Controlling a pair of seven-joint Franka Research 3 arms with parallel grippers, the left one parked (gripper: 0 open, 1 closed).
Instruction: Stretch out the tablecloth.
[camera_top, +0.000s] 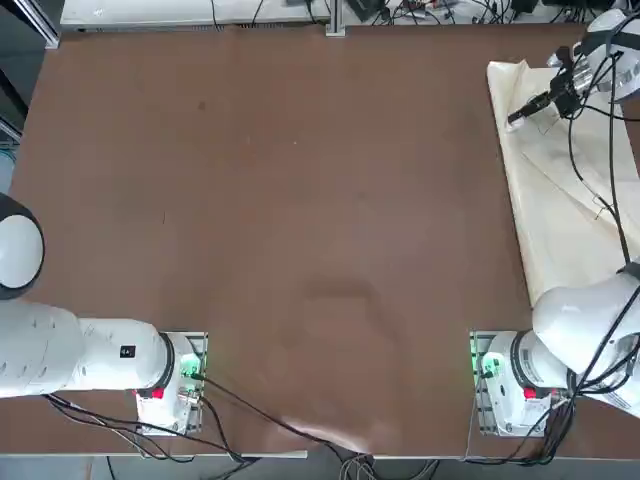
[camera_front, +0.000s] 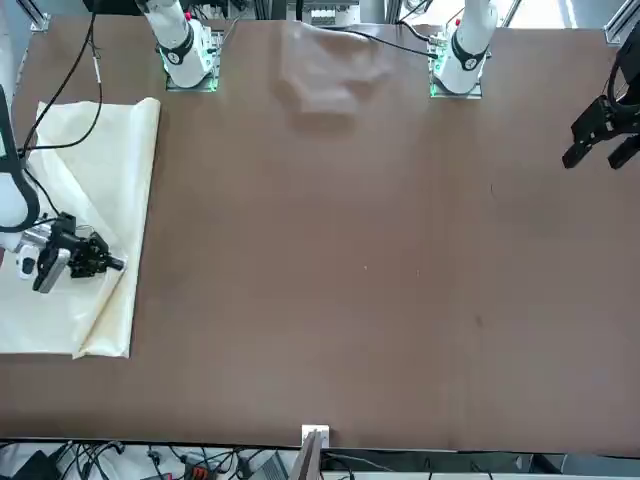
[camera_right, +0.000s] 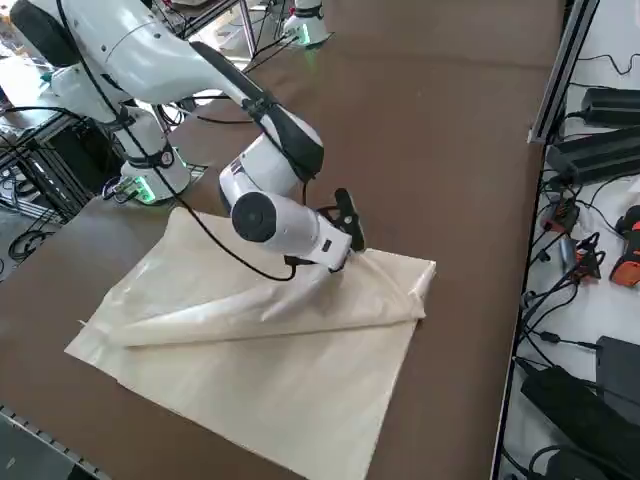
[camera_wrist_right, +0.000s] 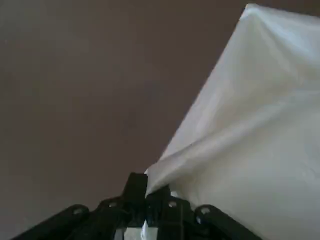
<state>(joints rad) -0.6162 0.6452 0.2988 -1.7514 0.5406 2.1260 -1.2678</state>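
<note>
a: any readable writing or brand marks?
b: none legible. there's a small dark badge on the parked arm in the top view, too small to read.

a: cloth (camera_top: 560, 215) look?
b: thin, cream-beige, plain, faintly creased with a slight sheen. it's folded over on itself, not spread flat. a long diagonal fold ridge runs across it in the side view, and the upper layer's edge forms a soft roll along one side.

a: where is it?
b: on the brown tabletop (camera_top: 290, 200), along the robot's right edge, covering only a narrow strip there. rest of the tabletop is bare brown.

a: pincer (camera_top: 513, 117)?
b: right arm's, at the far end of the cloth, near its inner edge. the hand is tilted steeply down, low over the cloth, fingers aimed toward the tabletop's middle.

a: state?
b: clenched on the cloth. wrist view shows a pale fold of fabric pinched between the black fingers (camera_wrist_right: 135, 192), with the sheet fanning out from that point toward a far corner.

a: cloth lifted?
b: slightly bunched up at the grip, elsewhere lying on the tabletop.
</note>
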